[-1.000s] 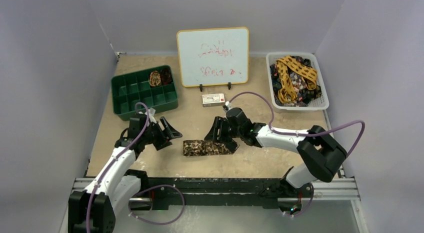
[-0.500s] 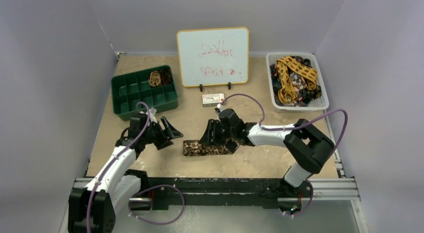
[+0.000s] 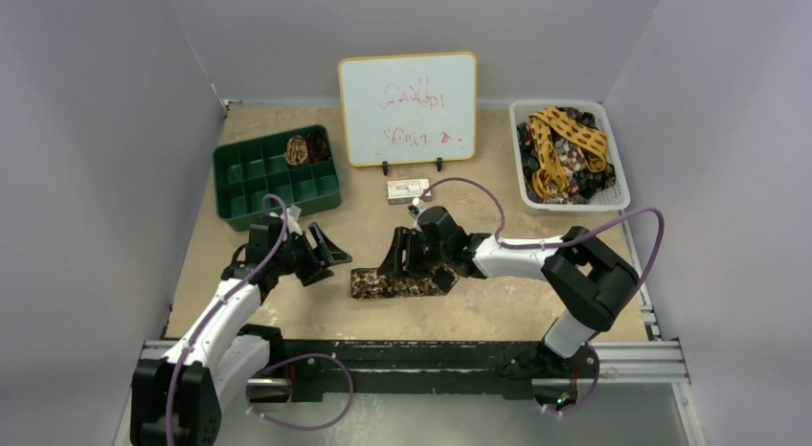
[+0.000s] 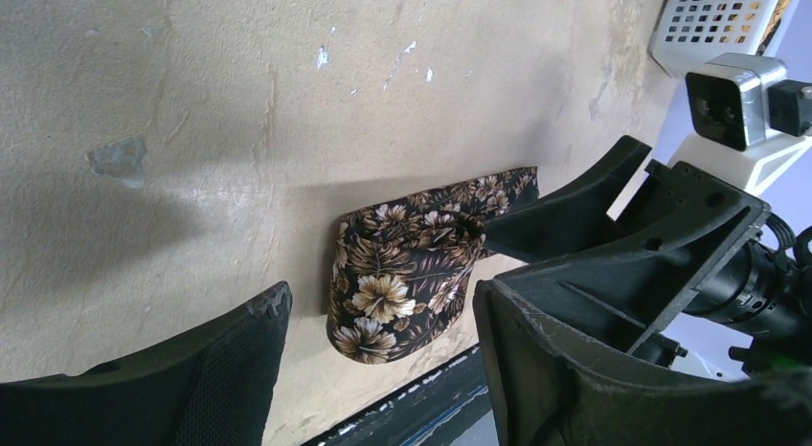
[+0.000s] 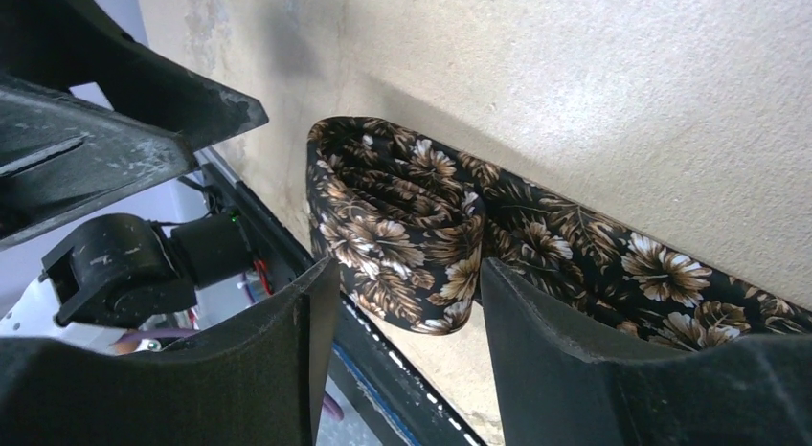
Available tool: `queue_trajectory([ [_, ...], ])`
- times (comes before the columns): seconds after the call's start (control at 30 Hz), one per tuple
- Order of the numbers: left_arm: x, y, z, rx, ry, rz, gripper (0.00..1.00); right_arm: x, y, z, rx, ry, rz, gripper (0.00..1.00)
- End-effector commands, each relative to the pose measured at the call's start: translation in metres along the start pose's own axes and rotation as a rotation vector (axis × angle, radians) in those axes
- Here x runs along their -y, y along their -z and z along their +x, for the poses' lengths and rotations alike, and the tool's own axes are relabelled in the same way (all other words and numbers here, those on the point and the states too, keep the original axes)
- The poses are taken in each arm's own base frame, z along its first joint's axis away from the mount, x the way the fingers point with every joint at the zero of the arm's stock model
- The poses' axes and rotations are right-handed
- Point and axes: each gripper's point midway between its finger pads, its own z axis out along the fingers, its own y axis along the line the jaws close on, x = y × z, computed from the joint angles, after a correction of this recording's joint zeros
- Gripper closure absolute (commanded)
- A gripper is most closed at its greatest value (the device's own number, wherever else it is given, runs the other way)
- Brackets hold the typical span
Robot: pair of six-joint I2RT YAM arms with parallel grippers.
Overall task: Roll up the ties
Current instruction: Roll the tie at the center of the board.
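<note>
One of the ties (image 3: pixel 397 283), black with brown flowers, lies on the table's near middle. Its left end is folded into a loose loop (image 5: pixel 402 216), and the rest runs flat to the right. My right gripper (image 3: pixel 414 266) hangs over the tie's middle, open, with that looped end just past its fingertips (image 5: pixel 407 274) and untouched. My left gripper (image 3: pixel 326 257) stands open to the left of the tie and apart from it. In the left wrist view the tie's loop (image 4: pixel 412 274) sits beyond the open left gripper (image 4: pixel 381 302), with the right gripper's fingers (image 4: pixel 575 207) behind it.
A green compartment tray (image 3: pixel 278 183) at the back left holds a coiled tie (image 3: pixel 297 149). A whiteboard (image 3: pixel 407 106) stands at the back with a small box (image 3: pixel 408 189) before it. A white basket (image 3: pixel 620 183) at the back right holds several ties, a yellow one (image 3: pixel 565 140) on top. A black rail (image 3: pixel 412 355) edges the table front.
My right arm has slid left along the tie, and its jaws narrowed a little and widened again. The left arm and the tie have stayed put.
</note>
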Motion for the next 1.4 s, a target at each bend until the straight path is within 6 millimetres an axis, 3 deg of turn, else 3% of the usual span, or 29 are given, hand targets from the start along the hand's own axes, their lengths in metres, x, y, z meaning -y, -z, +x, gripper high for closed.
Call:
queue_trajectory([
  [0.0, 0.003, -0.001, -0.001, 0.001, -0.020, 0.030, 0.32, -0.028, 0.012, -0.004, 0.020, 0.085, -0.099, 0.41],
  [0.33, 0.003, -0.008, 0.006, -0.044, -0.012, 0.064, 0.32, -0.005, -0.002, 0.009, -0.016, 0.037, -0.052, 0.56],
  [0.77, -0.006, -0.011, 0.024, -0.095, 0.008, 0.086, 0.33, 0.005, -0.007, 0.013, -0.042, 0.043, -0.017, 0.50],
  [1.0, -0.010, -0.010, 0.032, -0.110, 0.032, 0.094, 0.33, 0.017, -0.009, 0.022, -0.075, 0.005, 0.025, 0.59],
  [1.37, -0.017, -0.016, 0.049, -0.182, 0.069, 0.109, 0.34, 0.033, -0.018, 0.030, -0.102, -0.021, 0.051, 0.63],
])
